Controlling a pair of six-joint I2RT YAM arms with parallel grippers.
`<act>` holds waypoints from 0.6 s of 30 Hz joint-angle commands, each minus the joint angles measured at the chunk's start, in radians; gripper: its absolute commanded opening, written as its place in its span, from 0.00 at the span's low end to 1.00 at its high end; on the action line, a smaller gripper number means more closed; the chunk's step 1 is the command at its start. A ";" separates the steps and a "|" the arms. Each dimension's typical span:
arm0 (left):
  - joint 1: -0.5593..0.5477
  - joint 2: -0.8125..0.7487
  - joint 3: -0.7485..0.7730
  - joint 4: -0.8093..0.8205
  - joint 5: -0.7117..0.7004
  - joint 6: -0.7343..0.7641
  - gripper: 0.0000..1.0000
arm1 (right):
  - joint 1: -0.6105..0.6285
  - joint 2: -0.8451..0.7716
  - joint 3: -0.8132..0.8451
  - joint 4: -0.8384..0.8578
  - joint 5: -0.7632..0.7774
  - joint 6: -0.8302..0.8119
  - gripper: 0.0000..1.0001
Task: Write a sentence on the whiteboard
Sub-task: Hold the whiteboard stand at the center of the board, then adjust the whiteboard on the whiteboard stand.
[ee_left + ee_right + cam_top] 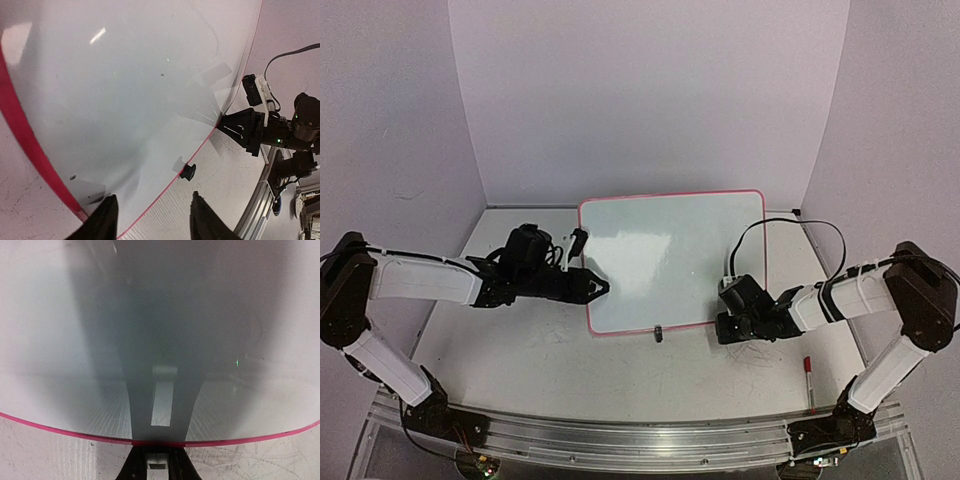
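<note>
Whiteboard (pixel 670 260): in the middle of the table (pixel 520 350), between the two grippers; glossy white panel with a thin red rim, its long sides running left to right.
Clip feet: one black clip (pixel 659 333) on the near rim.
Right gripper (pixel 723 326): at the board's near right corner; fingers (pixel 134 466) pinched together on the red rim.
Left gripper (pixel 603 288): at the board's left edge, close to the near left corner; fingers (pixel 106 220) spread apart, the rim running between them. Whether they touch it cannot be told.
Marker (pixel 808 378): red-capped, lying on the table near the right arm, apart from the board.
Scribbles (pixel 765 355): grey marks on the table just near of the right gripper.
</note>
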 commanded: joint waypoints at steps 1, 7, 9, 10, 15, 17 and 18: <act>0.004 -0.152 -0.008 -0.075 -0.101 -0.001 0.66 | 0.001 -0.036 -0.002 0.075 0.065 0.038 0.02; 0.035 -0.226 -0.041 -0.140 -0.151 -0.034 0.78 | 0.001 -0.040 0.000 0.076 0.065 0.034 0.01; 0.044 -0.194 -0.030 -0.136 -0.154 -0.043 0.74 | 0.000 -0.033 0.002 0.077 0.061 0.029 0.00; 0.045 -0.174 -0.018 -0.134 -0.155 -0.046 0.69 | 0.000 -0.029 0.003 0.077 0.061 0.027 0.00; 0.044 -0.081 0.034 -0.081 -0.103 -0.052 0.57 | 0.001 -0.025 -0.002 0.089 0.061 0.025 0.00; 0.044 -0.045 0.048 -0.070 -0.093 -0.050 0.51 | 0.000 -0.025 -0.008 0.096 0.060 0.026 0.00; 0.043 -0.032 0.052 -0.061 -0.085 -0.050 0.47 | 0.000 -0.023 -0.009 0.099 0.060 0.027 0.00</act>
